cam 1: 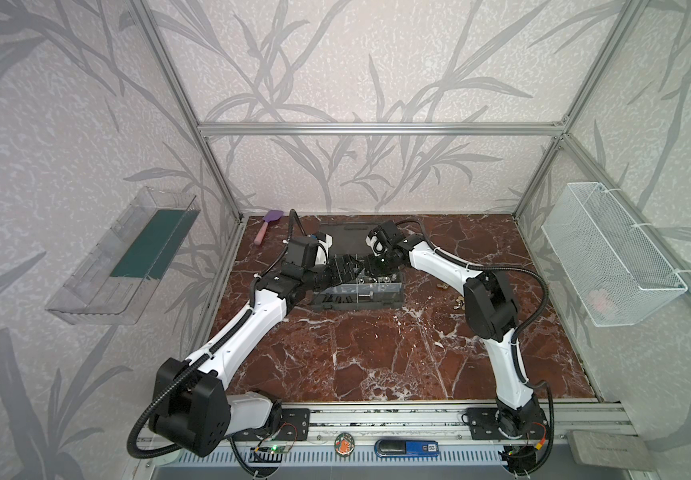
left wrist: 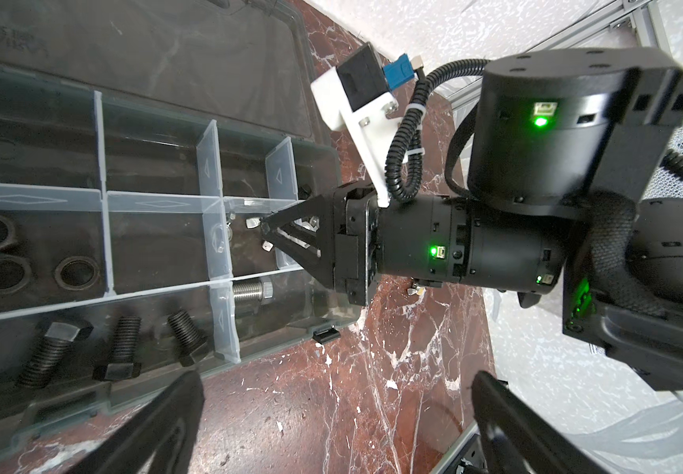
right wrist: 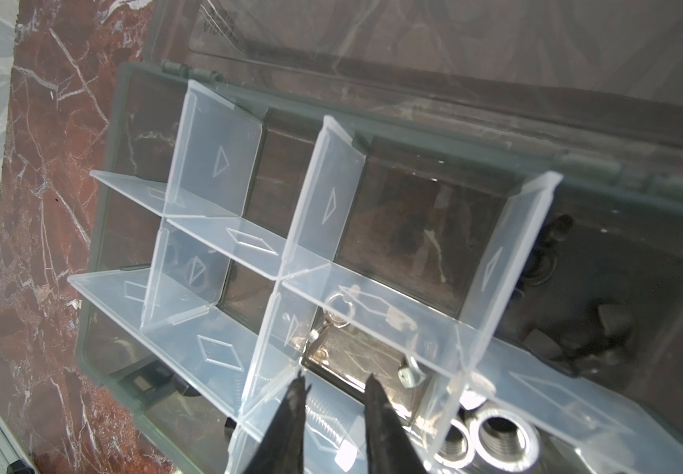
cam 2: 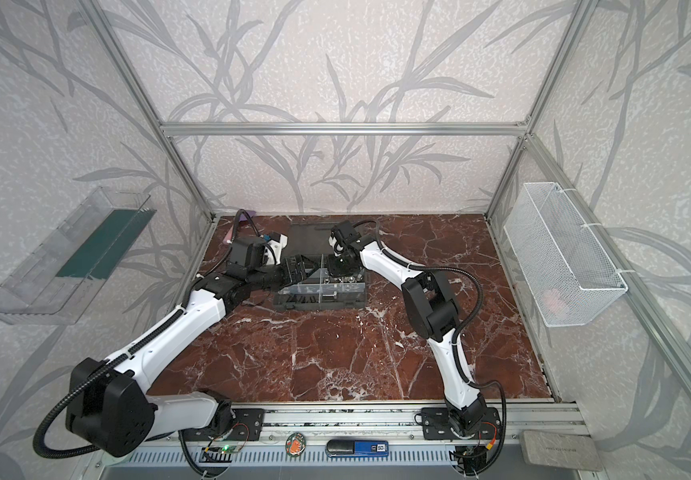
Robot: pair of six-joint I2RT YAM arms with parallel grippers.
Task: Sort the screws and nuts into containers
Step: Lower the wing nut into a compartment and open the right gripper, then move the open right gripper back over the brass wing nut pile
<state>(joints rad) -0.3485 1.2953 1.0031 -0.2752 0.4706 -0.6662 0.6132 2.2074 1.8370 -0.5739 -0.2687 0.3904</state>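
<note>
Over the case (cam 1: 356,306), the right gripper (right wrist: 336,379) hung slightly parted and empty, seemingly mid-release. The left gripper (left wrist: 335,375) gaped idle; loose nuts (cam 1: 458,303) likely needed fetching next.

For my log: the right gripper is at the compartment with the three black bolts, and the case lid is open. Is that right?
Not quite. In the left wrist view the right gripper is at the small silver nuts; the three black bolts lie beyond clear dividers. The lid is open.
</note>
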